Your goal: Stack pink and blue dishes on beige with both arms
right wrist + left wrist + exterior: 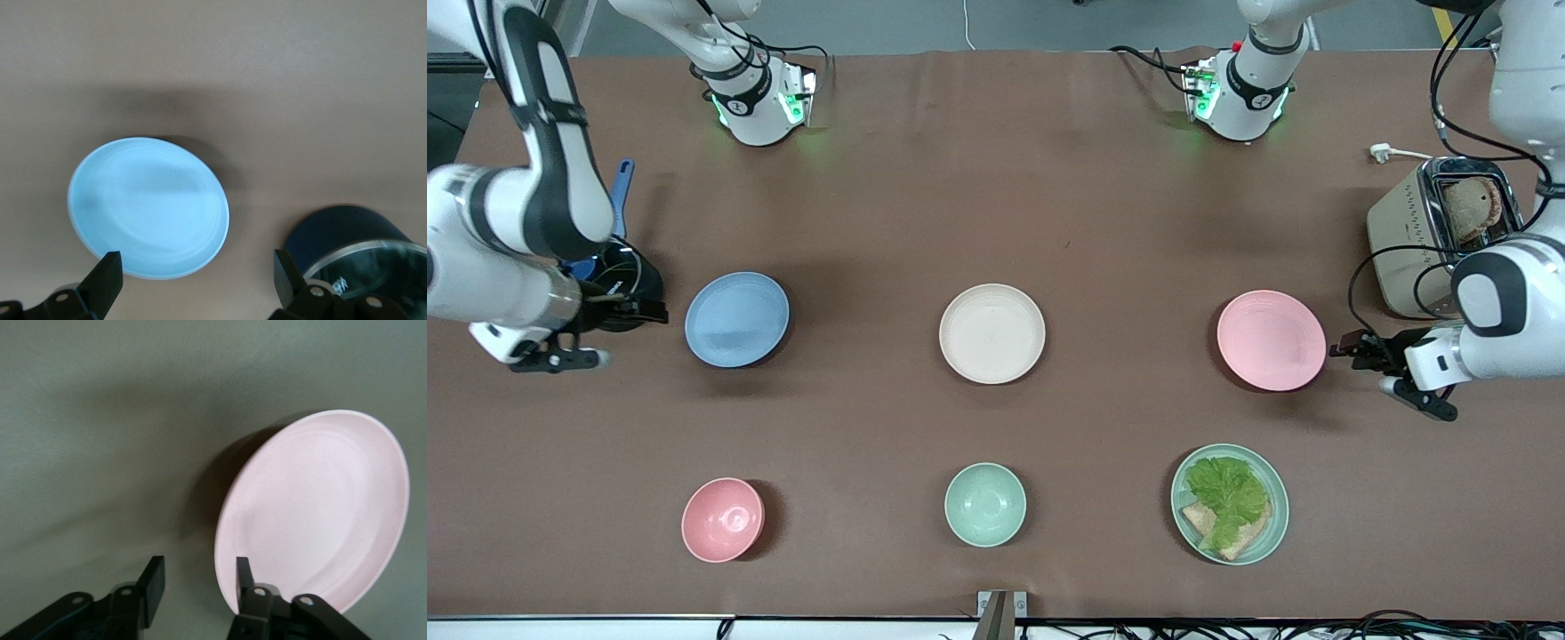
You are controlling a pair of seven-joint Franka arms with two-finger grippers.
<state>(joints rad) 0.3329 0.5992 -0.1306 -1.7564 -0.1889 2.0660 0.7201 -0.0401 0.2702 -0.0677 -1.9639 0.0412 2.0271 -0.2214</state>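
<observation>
- The beige plate (991,333) sits at the middle of the table (996,178), with the blue plate (737,319) toward the right arm's end and the pink plate (1271,340) toward the left arm's end, all three apart.
- The left gripper (1343,346) hovers just beside the pink plate's rim, fingers (153,581) spread apart and holding nothing.
- The right gripper (656,311) hangs just beside the blue plate, jaws wide and empty, over a dark pot (347,243).
</observation>
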